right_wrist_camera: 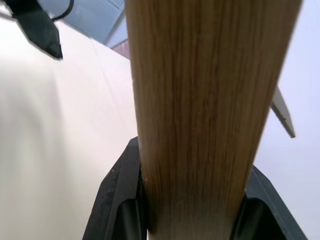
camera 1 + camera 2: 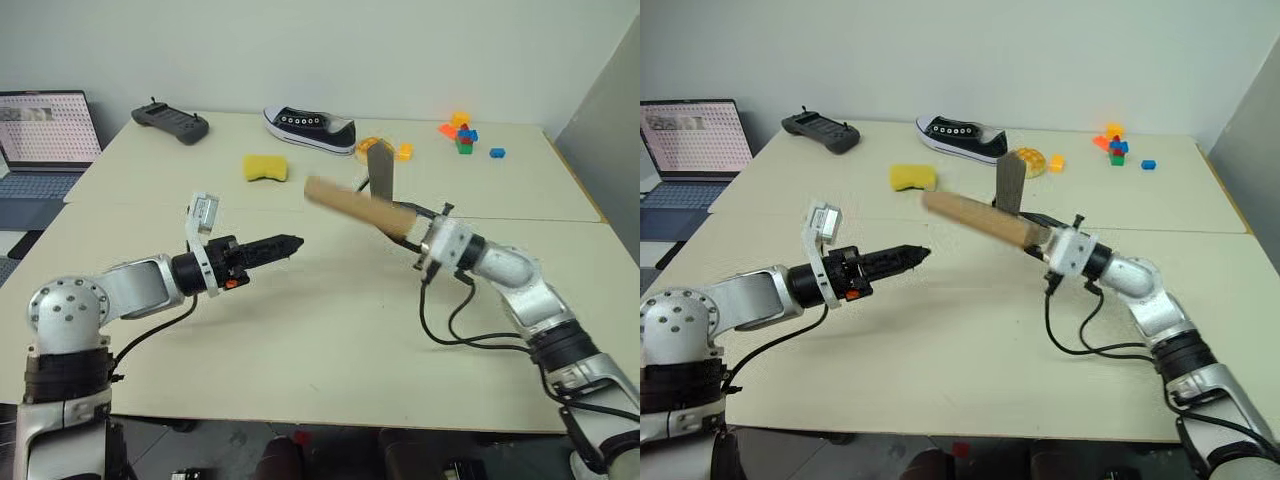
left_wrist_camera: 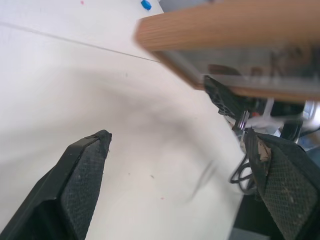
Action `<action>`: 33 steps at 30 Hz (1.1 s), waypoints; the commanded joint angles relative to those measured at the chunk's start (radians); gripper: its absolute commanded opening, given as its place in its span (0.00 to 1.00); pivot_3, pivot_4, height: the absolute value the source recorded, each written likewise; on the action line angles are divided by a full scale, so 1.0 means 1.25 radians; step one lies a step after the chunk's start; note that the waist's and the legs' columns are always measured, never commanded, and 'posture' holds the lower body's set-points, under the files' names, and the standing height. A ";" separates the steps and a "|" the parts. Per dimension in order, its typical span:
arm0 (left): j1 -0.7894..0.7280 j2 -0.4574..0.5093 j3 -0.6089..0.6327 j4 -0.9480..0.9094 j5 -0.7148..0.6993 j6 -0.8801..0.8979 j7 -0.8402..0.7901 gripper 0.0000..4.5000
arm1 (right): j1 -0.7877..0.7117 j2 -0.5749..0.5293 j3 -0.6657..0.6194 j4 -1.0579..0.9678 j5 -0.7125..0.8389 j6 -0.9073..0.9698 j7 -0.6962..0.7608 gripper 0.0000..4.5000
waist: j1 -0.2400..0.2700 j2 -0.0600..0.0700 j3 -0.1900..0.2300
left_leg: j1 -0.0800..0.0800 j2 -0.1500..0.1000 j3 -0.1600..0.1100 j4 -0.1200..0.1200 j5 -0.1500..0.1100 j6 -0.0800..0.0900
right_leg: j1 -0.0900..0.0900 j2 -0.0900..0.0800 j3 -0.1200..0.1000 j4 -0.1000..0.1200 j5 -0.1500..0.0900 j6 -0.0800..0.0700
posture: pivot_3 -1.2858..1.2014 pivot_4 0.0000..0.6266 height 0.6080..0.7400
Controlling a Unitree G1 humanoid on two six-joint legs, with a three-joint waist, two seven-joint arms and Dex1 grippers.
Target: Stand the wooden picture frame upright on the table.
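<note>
Wooden picture frame: hanging in the air above the table, clamped at one end between the right jaws, its free end reaching out toward the left arm; a grey flap is sticking up from it.
Left gripper: hovering just short of the frame's free end, jaws spread wide, grasping nothing.
Right gripper: clenching the frame's wooden edge, one finger pressing on each side.
</note>
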State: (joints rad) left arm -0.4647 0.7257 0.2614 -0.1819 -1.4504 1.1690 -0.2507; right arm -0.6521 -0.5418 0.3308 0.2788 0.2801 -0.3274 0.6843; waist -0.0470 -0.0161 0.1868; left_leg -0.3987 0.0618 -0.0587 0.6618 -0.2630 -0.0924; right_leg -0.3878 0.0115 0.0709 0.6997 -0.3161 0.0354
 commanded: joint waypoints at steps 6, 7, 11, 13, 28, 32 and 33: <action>0.139 0.053 -0.153 -0.230 0.513 -0.380 -0.202 1.00 | -0.055 0.102 -0.120 0.044 0.301 0.575 0.172 0.30 | 0.014 0.001 0.000 | 0.000 -0.001 0.002 -0.001 0.000 0.001 | -0.001 0.001 0.001 -0.001 0.000 0.000 | 0.52 0.24 1.00; 0.160 0.055 -0.160 -0.226 0.541 -0.400 -0.219 1.00 | -0.058 0.116 -0.128 0.072 0.296 0.586 0.175 0.30 | 0.013 0.001 0.000 | 0.000 -0.001 0.002 -0.001 -0.001 0.001 | -0.001 0.001 0.001 -0.001 0.000 0.000 | 0.52 0.24 1.00; 0.198 0.040 -0.152 -0.215 0.572 -0.423 -0.254 1.00 | -0.051 0.145 -0.142 0.136 0.248 0.571 0.190 0.30 | 0.013 0.001 0.000 | -0.001 -0.001 0.002 -0.001 -0.003 0.005 | -0.001 0.001 0.001 -0.001 0.000 0.000 | 0.52 0.24 1.00; 0.197 0.033 -0.149 -0.207 0.582 -0.424 -0.263 1.00 | -0.043 0.151 -0.144 0.151 0.221 0.552 0.196 0.30 | 0.013 0.001 0.000 | -0.001 -0.001 0.002 -0.001 -0.003 0.005 | -0.002 0.001 0.001 -0.001 0.000 0.000 | 0.52 0.24 1.00; 0.105 -0.002 -0.171 -0.060 0.683 -0.454 -0.366 1.00 | 0.139 0.029 -0.181 -0.076 0.110 0.525 0.221 0.99 | 0.014 0.001 0.000 | -0.001 -0.001 0.002 -0.001 -0.003 0.005 | -0.001 0.001 0.000 -0.001 0.000 0.000 | 0.52 0.24 1.00; 0.028 0.029 -0.170 0.034 0.705 -0.443 -0.424 1.00 | 0.239 -0.103 -0.241 -0.227 0.097 0.546 0.220 0.99 | 0.015 0.001 0.000 | -0.001 -0.001 0.001 -0.001 -0.003 0.005 | -0.001 0.001 0.000 -0.002 0.000 0.000 | 0.52 0.24 1.00; 0.008 0.035 -0.168 0.060 0.708 -0.442 -0.440 1.00 | 0.254 -0.127 -0.258 -0.261 0.106 0.561 0.221 0.99 | 0.015 0.001 0.001 | -0.001 -0.001 0.001 -0.001 -0.003 0.005 | -0.001 0.002 0.000 -0.001 0.000 0.000 | 0.52 0.24 1.00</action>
State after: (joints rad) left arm -0.4083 0.7448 0.0305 -0.1380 -0.5786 0.6256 -0.7601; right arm -0.3397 -0.6561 0.0789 0.0678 0.3964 0.3557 0.9530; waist -0.0284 -0.0150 0.1875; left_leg -0.3999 0.0606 -0.0569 0.6609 -0.2666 -0.0860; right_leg -0.3893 0.0135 0.0712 0.6982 -0.3162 0.0355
